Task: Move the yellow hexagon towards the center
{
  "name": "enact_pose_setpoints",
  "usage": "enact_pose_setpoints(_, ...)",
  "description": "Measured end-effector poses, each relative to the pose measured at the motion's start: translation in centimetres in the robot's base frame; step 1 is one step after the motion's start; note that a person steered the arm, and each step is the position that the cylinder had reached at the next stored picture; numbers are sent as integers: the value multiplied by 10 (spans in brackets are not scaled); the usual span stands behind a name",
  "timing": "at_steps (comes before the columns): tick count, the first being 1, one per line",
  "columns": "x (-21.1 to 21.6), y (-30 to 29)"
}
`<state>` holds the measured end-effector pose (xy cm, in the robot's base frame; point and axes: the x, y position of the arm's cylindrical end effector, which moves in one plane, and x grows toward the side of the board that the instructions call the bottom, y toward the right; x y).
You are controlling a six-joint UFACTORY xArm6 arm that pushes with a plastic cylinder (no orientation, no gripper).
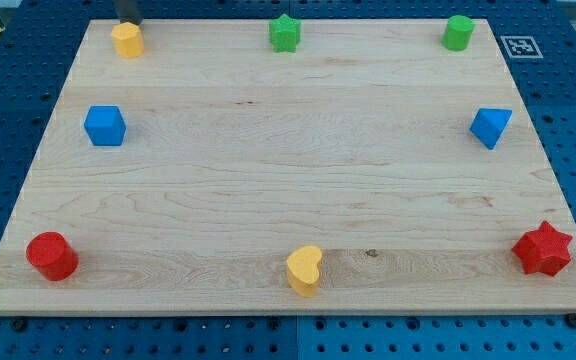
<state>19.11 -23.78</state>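
The yellow hexagon (pixel 127 40) sits near the top left corner of the wooden board (pixel 288 170). My tip (pixel 128 24) is right behind it, at its top edge, with the dark rod entering from the view's top. The tip seems to touch or nearly touch the hexagon. The centre of the board lies down and to the right of the hexagon.
A blue cube (pixel 105 126) is at the left, a red cylinder (pixel 52 256) at the bottom left, a yellow heart (pixel 305 270) at the bottom middle, a red star (pixel 543 250) at the bottom right, a blue triangle (pixel 490 127) at the right, a green cylinder (pixel 458 33) at the top right, a green star (pixel 285 33) at the top middle.
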Motion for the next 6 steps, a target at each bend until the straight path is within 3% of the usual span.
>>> enact_pose_setpoints(2, 0, -50)
enact_pose_setpoints(3, 4, -48)
enact_pose_setpoints(6, 67, 62)
